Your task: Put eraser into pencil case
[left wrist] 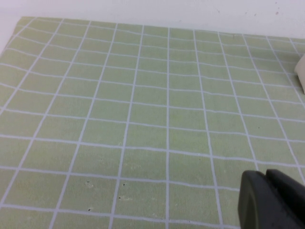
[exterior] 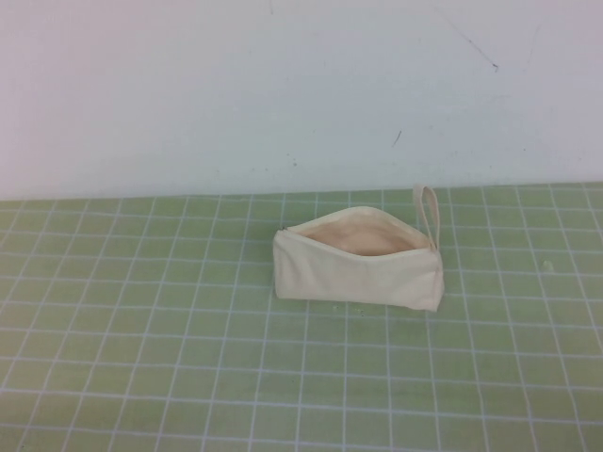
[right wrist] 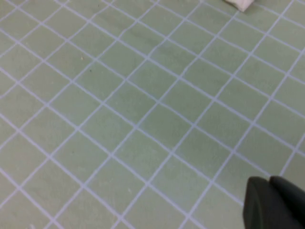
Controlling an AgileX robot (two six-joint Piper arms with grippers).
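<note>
Dark plastic of the left gripper [left wrist: 271,200] and right gripper [right wrist: 276,202] shows only at each wrist view's edge — spread or pressed together, I cannot tell. Both hang over the green gridded table [exterior: 141,330]. Mid-table lies the pencil case [exterior: 358,273] — unzipped, mouth agape.

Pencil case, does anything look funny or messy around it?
Nothing's spilled or broken. The pencil case sits unzipped on the green mat. No eraser shows anywhere. The left gripper and right gripper hang over bare mat.
</note>
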